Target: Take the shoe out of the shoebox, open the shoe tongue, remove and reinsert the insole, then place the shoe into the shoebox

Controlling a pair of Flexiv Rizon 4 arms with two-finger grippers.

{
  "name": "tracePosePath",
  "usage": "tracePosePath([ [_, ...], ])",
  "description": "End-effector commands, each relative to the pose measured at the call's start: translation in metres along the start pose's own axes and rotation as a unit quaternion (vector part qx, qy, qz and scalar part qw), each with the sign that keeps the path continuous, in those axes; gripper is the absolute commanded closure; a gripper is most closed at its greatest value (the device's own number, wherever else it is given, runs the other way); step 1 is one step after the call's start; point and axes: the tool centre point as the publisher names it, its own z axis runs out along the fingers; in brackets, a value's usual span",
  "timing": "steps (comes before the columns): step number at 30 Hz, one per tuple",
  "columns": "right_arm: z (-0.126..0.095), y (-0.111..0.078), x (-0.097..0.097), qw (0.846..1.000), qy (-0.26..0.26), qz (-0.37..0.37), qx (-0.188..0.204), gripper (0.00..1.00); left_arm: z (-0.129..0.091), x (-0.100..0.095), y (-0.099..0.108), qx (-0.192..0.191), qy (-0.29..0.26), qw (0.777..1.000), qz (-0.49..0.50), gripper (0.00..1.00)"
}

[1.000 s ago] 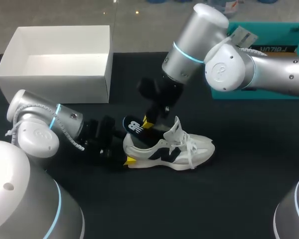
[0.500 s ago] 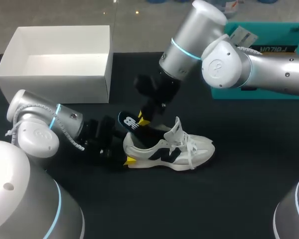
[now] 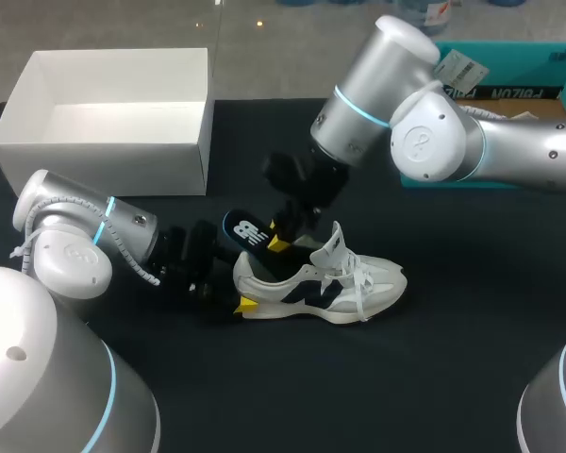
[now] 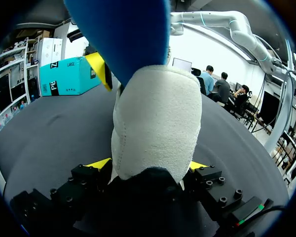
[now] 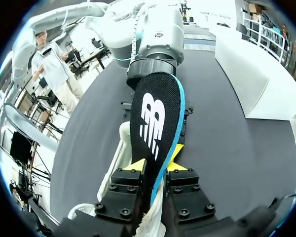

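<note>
A white sneaker [image 3: 330, 283] with navy trim stands on its sole on the black table, toe to the right. My left gripper [image 3: 243, 283] is shut on its heel [image 4: 155, 118], one finger on each side. The black insole [image 3: 245, 233] with a blue edge sticks up out of the shoe's opening. My right gripper [image 3: 279, 236] is just above the shoe's opening. The insole [image 5: 155, 118] stands edge-on between its slightly parted fingers, so the right gripper [image 5: 157, 163] is open. The white shoebox [image 3: 104, 151] stands open at the far left.
A teal box [image 3: 509, 75] sits at the far right behind my right arm. The shoebox wall [image 5: 251, 74] is well to one side of the shoe. Bare black table lies in front of the sneaker.
My right gripper pushed the insole's heel end left and back, then parted its fingers and drew back to the right along it. The left arm and shoe stayed still.
</note>
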Motion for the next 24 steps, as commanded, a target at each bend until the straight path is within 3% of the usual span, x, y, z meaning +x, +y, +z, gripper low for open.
tracePosePath([
  [1, 0.001, -0.006, 0.004, 1.0, -0.003, 0.003, -0.003, 0.81, 0.002, 0.0, 0.003, -0.002, 0.0, 1.0, 0.0, 1.0],
  [12, -0.006, -0.011, 0.003, 1.0, -0.003, 0.008, -0.002, 0.84, 0.002, 0.0, 0.003, -0.002, 0.0, 1.0, 0.0, 1.0],
  [13, -0.006, -0.011, 0.003, 1.0, -0.004, 0.009, -0.002, 0.86, 0.002, 0.0, 0.003, -0.002, 0.0, 1.0, 0.0, 1.0],
  [15, -0.006, -0.011, 0.003, 1.0, -0.005, 0.011, -0.003, 1.0, 0.002, 0.0, 0.003, -0.002, 0.0, 1.0, 0.0, 1.0],
  [24, -0.01, -0.004, 0.0, 1.0, -0.011, 0.007, -0.005, 1.0, 0.002, 0.0, 0.003, -0.002, 0.0, 1.0, 0.0, 1.0],
])
